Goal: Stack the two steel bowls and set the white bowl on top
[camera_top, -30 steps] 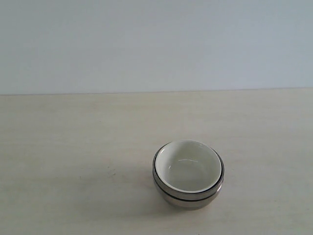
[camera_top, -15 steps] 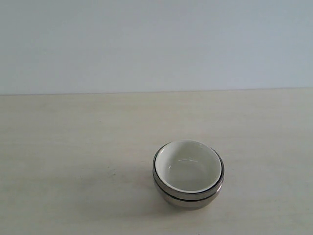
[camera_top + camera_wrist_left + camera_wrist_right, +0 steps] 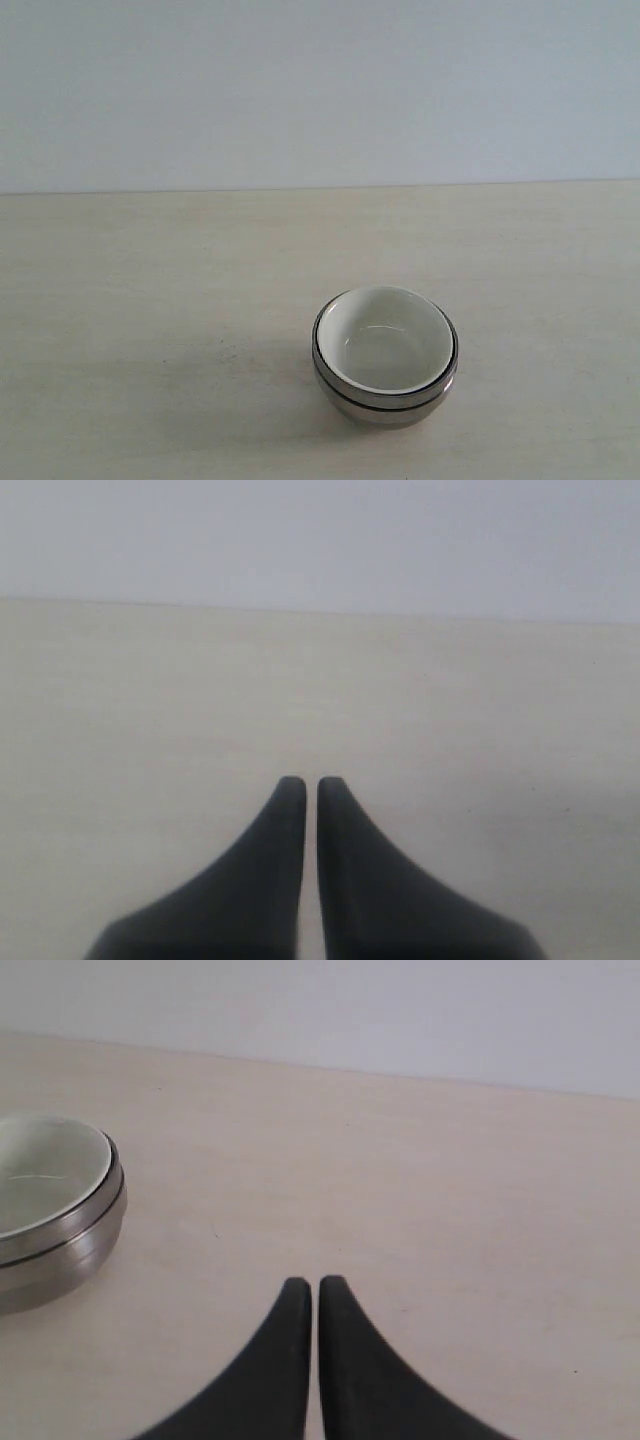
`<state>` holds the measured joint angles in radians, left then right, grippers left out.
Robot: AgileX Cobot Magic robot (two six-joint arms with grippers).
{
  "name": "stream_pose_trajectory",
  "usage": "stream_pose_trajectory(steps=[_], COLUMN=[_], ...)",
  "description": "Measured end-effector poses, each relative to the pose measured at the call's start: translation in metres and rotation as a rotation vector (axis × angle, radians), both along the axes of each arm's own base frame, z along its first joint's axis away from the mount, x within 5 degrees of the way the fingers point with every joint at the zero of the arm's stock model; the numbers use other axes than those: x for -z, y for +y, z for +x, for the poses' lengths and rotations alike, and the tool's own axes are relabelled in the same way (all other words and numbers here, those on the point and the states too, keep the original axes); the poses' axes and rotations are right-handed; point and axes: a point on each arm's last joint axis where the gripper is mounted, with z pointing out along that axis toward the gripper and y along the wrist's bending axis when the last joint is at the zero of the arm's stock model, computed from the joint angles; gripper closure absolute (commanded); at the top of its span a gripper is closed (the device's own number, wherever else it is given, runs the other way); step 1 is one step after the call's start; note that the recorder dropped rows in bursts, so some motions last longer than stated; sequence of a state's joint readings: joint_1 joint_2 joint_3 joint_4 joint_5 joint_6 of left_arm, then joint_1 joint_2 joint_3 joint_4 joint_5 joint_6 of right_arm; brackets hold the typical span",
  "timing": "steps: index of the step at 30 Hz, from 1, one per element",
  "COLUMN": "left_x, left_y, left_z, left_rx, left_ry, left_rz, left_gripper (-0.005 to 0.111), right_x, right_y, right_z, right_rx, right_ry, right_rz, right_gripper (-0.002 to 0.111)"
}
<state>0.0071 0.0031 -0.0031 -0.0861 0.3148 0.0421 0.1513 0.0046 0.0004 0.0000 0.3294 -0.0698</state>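
The two steel bowls (image 3: 385, 402) sit nested one inside the other on the table, right of centre near the front. Inside the upper one rests the white bowl (image 3: 385, 335), upright, its rim showing above the steel rims. The right wrist view shows the same stack: steel bowls (image 3: 70, 1245) with the white bowl (image 3: 45, 1172) in them, off to one side of my right gripper (image 3: 314, 1288), which is shut and holds nothing. My left gripper (image 3: 304, 786) is shut too, over bare table, with no bowl in its view. Neither gripper shows in the exterior view.
A pale wooden table (image 3: 150, 300) runs back to a plain grey-white wall (image 3: 320, 90). Nothing else stands on it in any view.
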Motion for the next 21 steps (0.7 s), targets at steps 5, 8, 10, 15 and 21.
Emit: stream_pose_trajectory(steps=[5, 8, 10, 15, 21], left_x=[0.0, 0.0, 0.0, 0.0, 0.0], left_y=[0.0, 0.0, 0.0, 0.0, 0.0], left_z=[0.0, 0.0, 0.0, 0.0, 0.0], left_rx=[0.0, 0.0, 0.0, 0.0, 0.0], left_ry=[0.0, 0.0, 0.0, 0.0, 0.0], left_rz=[0.0, 0.0, 0.0, 0.0, 0.0], left_gripper=[0.103, 0.103, 0.103, 0.103, 0.103], right_x=[0.0, 0.0, 0.0, 0.0001, 0.0001], right_y=[0.0, 0.0, 0.0, 0.0, 0.0], right_z=[0.0, 0.0, 0.0, 0.0, 0.0], right_rx=[0.0, 0.002, 0.004, 0.004, 0.004], right_ry=[0.0, 0.001, 0.002, 0.004, 0.004], right_rz=[0.002, 0.009, 0.014, 0.017, 0.017], right_gripper=[0.108, 0.108, 0.108, 0.108, 0.108])
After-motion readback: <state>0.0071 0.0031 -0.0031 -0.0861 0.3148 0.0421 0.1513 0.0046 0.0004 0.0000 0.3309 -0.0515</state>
